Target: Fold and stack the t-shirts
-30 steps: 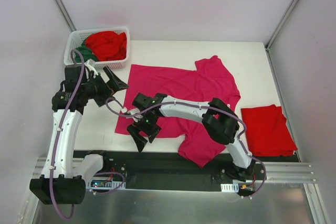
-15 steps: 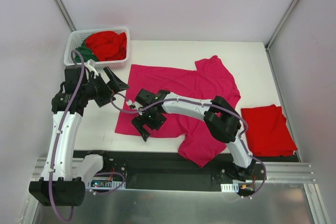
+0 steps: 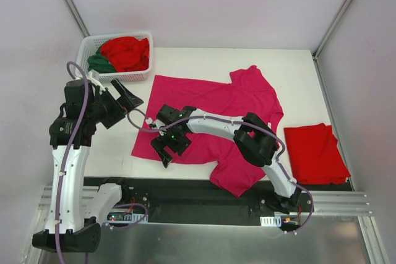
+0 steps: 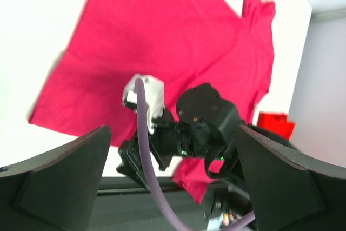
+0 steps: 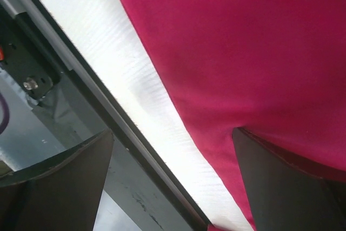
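Cloth this thin probably weighs very little and has no stiffness of its own. The magenta t-shirt (image 3: pixel 210 106) lies spread almost flat in the middle of the white surface (image 3: pixel 204 60). Its hem is toward the left, one sleeve points to the far side, and the other sleeve is rumpled toward the near edge.

The right end effector (image 3: pixel 162 154) hangs over the near-left corner of the hem with its jaws spread wide. In the right wrist view one finger (image 5: pixel 54 182) stands over the bare surface by the rail and the other is over the cloth, with the hem edge running between them. Whether either finger touches the fabric cannot be told. The left end effector (image 3: pixel 130 104) is raised off to the left near the basket (image 3: pixel 86 69), its jaws also spread and holding nothing.

The shirt will likely sag and drape from any point it is lifted by, and it may drag against the surface rather than slide. A pinch in the middle of the body would only bunch it. The hem corners and the shoulder seams look like the sound places to hold, with both layers caught together right at the edge. One arm on each corner should keep the fold line straight.

A folded red t-shirt (image 3: pixel 315 153) lies at the right edge of the surface, well apart. Another red t-shirt (image 3: pixel 127 52) and a dark green t-shirt (image 3: pixel 99 63) are heaped in the basket.
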Controlling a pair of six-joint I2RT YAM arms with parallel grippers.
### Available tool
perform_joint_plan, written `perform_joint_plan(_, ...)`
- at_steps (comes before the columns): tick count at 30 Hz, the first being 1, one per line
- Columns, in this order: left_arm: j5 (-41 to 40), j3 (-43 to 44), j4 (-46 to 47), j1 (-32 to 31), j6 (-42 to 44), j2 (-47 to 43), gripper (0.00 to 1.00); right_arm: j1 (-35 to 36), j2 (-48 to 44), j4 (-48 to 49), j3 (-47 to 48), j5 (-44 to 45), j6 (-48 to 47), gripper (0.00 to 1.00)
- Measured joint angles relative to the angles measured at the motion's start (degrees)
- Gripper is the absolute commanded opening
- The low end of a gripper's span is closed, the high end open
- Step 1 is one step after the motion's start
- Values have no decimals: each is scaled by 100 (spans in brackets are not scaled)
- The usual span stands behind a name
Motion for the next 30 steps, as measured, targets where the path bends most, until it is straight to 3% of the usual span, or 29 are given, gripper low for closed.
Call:
perform_joint_plan(7,-866,885,-402,0,20,-157,99,164,87,109,52,-466,42,96)
perform_joint_plan(16,-1045,643,-549,0,15,-192,99,221,-221,-26,-289,-437,179,96)
perform_joint_plan(23,-951,142,-472,0,-7,-164,99,-1121,-1633,-590,-439,533,433,96)
perform_joint_plan(27,-879,76,-363,0,-17,-151,99,-2225,-2566,-723,-1029,1150,422,96)
perform_joint_plan(30,-828,76,-278,0,-20,-142,99,-2769,-2686,-828,-1502,1384,417,96)
